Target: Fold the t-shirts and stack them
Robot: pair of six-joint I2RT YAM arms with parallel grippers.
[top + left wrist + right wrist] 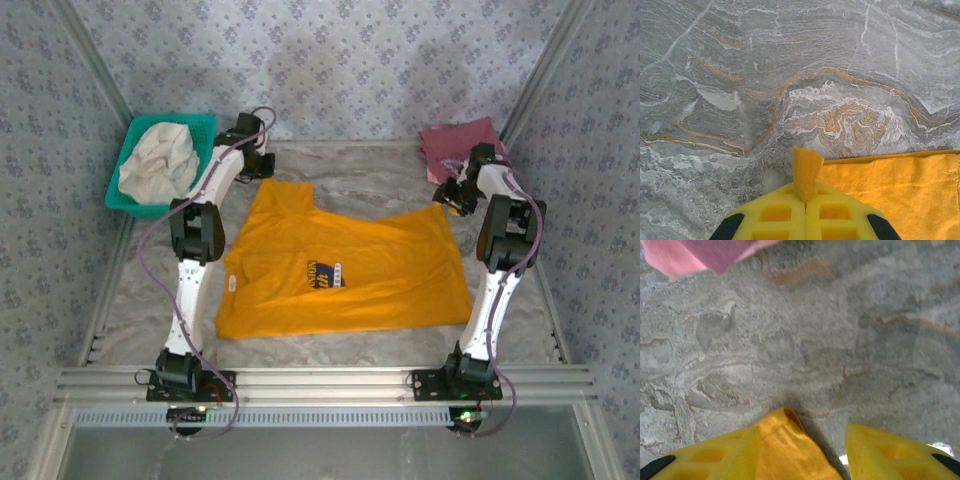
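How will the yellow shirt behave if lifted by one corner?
Probably floppy: the yellow t-shirt lies flat, wrinkled, its corner curling up from the shut left claw. Likely light; a small pinch holds it. Pushed, it would probably bunch, as its folds suggest.

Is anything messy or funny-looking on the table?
Yes. The yellow shirt lies crooked and wrinkled. Its far left corner is pinched by the left gripper, and its left side is rumpled. A pink shirt sits folded in the far right corner.

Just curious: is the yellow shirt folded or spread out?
Spread out: the mustard-yellow t-shirt lies open across the table, chest print showing.
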